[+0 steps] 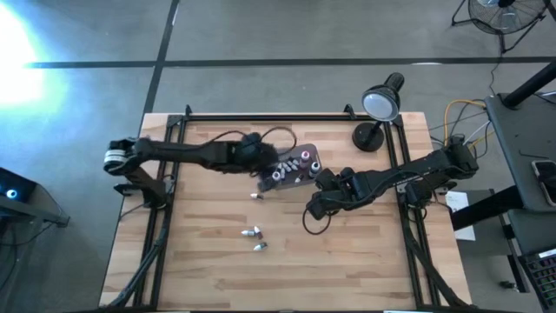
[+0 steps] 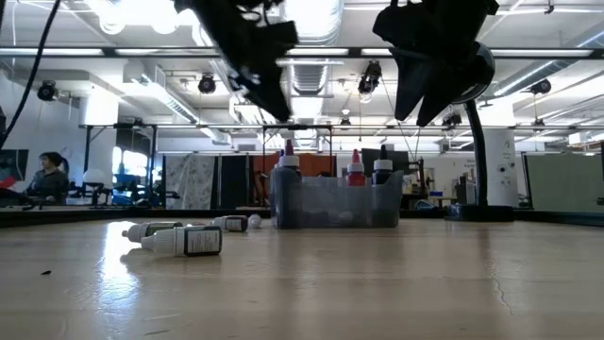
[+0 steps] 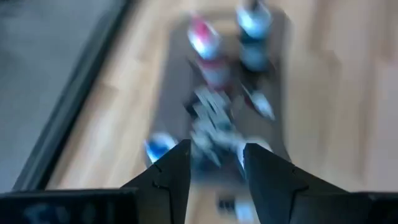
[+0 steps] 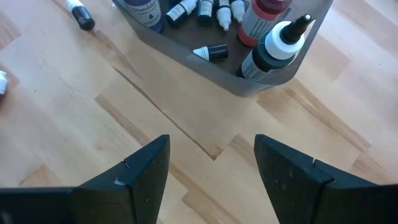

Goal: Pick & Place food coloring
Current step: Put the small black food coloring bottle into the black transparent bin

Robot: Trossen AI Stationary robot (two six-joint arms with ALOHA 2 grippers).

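Note:
A smoky-grey tub [image 1: 306,155] stands on the wooden table and holds several food coloring bottles, some upright, some lying. Its wall shows in the low view [image 2: 335,210] and the right wrist view [image 4: 186,62]. Four small bottles lie loose on the wood: one [image 1: 254,196] beside the tub and three [image 1: 252,232] [image 1: 259,247] nearer the near edge. They also show in the low view [image 2: 184,241] [image 2: 236,223]. My left gripper [image 1: 268,167] [image 3: 216,165] hangs open above the tub's left end. My right gripper [image 1: 311,209] [image 4: 211,162] is open over bare wood, near-right of the tub.
A black desk lamp [image 1: 378,109] [image 2: 477,142] stands at the far right of the table. Black frame rails [image 1: 174,174] run along the left, right and far sides. A loose bottle [image 4: 81,15] lies near the tub's corner. A person [image 2: 47,175] sits far back in the room.

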